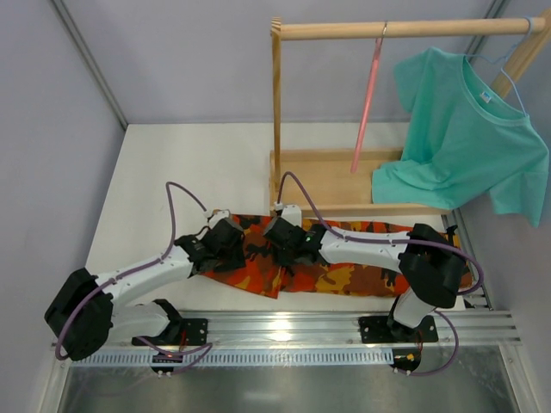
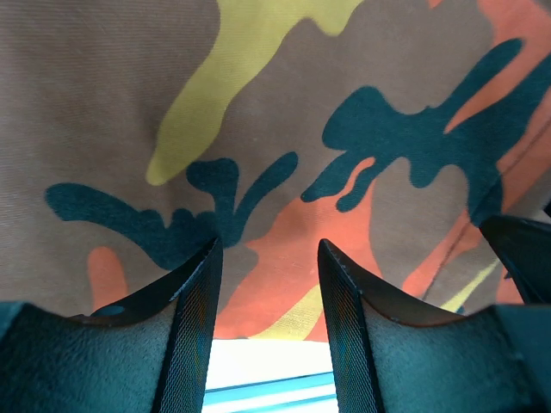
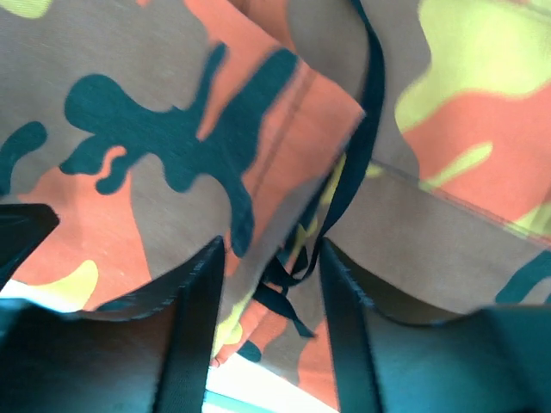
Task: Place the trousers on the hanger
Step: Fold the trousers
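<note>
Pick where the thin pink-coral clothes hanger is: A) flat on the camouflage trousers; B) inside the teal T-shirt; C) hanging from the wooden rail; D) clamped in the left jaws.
C: the thin pink-coral clothes hanger hangs from the round wooden rail, well apart from the camouflage-print cloth trousers lying below.

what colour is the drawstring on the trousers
Black. The thin drawstring against the camouflage trousers shows best in the right wrist view.
</note>
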You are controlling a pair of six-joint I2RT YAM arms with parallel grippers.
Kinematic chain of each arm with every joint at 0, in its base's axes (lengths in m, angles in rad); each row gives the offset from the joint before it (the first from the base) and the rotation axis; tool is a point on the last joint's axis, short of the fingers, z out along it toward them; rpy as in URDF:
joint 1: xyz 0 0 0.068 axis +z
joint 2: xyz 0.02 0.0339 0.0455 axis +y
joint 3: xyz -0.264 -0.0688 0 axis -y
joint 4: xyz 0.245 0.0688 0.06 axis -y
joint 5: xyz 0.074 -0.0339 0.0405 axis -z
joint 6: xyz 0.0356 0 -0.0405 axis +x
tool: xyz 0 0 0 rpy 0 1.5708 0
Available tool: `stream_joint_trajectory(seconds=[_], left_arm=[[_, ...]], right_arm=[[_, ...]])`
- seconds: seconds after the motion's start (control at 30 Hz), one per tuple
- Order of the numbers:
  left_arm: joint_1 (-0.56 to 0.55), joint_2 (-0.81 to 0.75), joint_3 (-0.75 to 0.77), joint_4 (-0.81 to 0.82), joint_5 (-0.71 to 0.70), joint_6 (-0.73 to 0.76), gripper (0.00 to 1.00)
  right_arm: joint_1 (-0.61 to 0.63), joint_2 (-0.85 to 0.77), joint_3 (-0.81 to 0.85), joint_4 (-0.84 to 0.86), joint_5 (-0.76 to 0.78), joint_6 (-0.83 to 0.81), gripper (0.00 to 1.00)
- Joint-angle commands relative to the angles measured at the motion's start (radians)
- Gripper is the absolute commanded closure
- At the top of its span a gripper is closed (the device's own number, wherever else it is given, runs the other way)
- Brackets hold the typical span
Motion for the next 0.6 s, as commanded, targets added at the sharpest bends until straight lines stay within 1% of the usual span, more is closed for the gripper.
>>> stream_joint_trajectory(seconds=[0.0,0.03,0.13,0.33,0.37,0.47,0.57], left_arm=[[0.006,0.025,-0.027,0.082,0.027,-0.022,0.51],[0.006,0.03,-0.028,0.087,0.029,-0.023,0.51],[0.006,0.045,-0.039,0.102,0.037,-0.025,0.51],[0.005,0.058,-0.053,0.118,0.038,-0.033,0.51],[0.005,0.059,-0.054,0.124,0.038,-0.034,0.51],[0.006,0.065,-0.062,0.13,0.038,-0.039,0.51],[0.006,0.07,-0.067,0.134,0.043,-0.042,0.51]], right_arm=[[-0.001,-0.066,-0.081,0.103,-0.009,0.109,0.47],[-0.001,-0.08,-0.116,0.117,-0.009,0.123,0.44],[-0.001,-0.101,-0.173,0.18,-0.012,0.16,0.41],[0.01,-0.144,-0.248,0.281,-0.014,0.215,0.39],[0.011,-0.144,-0.259,0.328,-0.018,0.223,0.39],[0.02,-0.143,-0.284,0.393,-0.029,0.235,0.38],[0.02,-0.123,-0.281,0.398,-0.029,0.247,0.37]])
